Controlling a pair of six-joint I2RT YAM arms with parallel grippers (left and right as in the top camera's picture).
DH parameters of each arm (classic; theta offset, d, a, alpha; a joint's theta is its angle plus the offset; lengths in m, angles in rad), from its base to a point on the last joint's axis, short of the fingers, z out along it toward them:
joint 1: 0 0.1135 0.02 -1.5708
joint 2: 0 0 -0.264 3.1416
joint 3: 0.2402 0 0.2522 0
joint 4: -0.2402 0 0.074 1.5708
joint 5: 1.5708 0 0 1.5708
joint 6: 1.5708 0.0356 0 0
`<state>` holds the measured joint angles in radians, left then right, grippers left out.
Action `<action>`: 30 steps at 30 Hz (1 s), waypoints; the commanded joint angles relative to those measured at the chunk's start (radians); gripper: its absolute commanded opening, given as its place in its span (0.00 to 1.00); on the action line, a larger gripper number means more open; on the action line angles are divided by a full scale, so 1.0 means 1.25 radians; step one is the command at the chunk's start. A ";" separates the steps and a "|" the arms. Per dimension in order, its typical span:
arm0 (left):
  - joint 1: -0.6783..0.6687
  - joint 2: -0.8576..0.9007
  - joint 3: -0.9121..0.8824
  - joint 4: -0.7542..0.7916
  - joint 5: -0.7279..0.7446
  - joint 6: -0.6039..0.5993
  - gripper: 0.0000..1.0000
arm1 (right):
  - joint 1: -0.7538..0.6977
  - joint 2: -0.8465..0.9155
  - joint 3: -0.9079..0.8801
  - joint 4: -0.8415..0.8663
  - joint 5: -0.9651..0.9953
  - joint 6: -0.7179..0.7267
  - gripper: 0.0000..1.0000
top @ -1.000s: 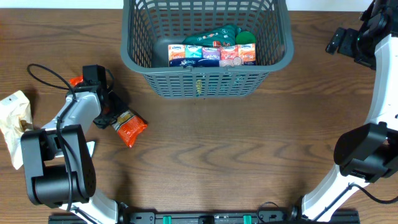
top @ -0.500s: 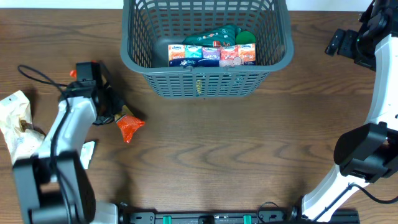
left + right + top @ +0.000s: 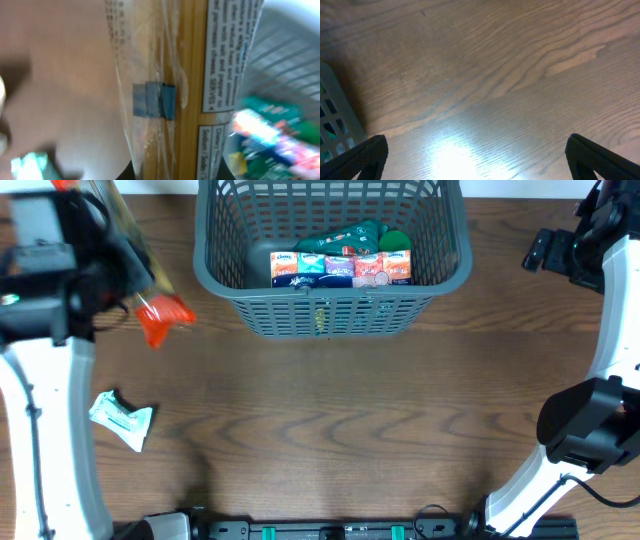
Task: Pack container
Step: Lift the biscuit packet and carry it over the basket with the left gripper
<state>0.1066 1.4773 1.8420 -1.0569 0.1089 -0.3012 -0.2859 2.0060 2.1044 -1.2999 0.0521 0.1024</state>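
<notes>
A large dark grey rectangular plastic basket (image 3: pixel 330 315) with slotted lattice walls stands at the far middle of a brown wood-grain table (image 3: pixel 350 430). Inside lie a row of small glossy printed packs (image 3: pixel 340 270), five as best can be counted, one dark green crinkled pouch (image 3: pixel 350 235) and one bright green round thing (image 3: pixel 396 240). The blurred left gripper (image 3: pixel 118 275), high in the air left of the basket, clamps one long clear-film packet of yellow spaghetti (image 3: pixel 187 90) with an orange-red end. One crumpled teal-and-white wrapper (image 3: pixel 120 420) lies on the table. The right gripper (image 3: pixel 477 155) hovers right of the basket, its two dark fingers spread wide.
</notes>
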 commanded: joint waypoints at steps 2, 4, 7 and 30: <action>-0.051 0.031 0.197 0.017 0.055 0.131 0.05 | 0.004 0.008 0.001 0.000 0.000 -0.012 0.99; -0.100 0.066 0.259 0.024 0.054 0.208 0.05 | 0.004 0.008 0.001 -0.001 0.000 -0.012 0.99; -0.196 0.127 0.315 0.047 0.054 0.400 0.05 | 0.004 0.008 0.001 -0.001 -0.001 -0.011 0.99; -0.345 0.510 0.315 0.227 0.050 1.121 0.06 | 0.005 0.008 0.001 -0.017 -0.011 -0.012 0.99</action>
<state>-0.3378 2.0937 2.1998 -0.7990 0.1608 1.0718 -0.2855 2.0056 2.1044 -1.3167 0.0441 0.0978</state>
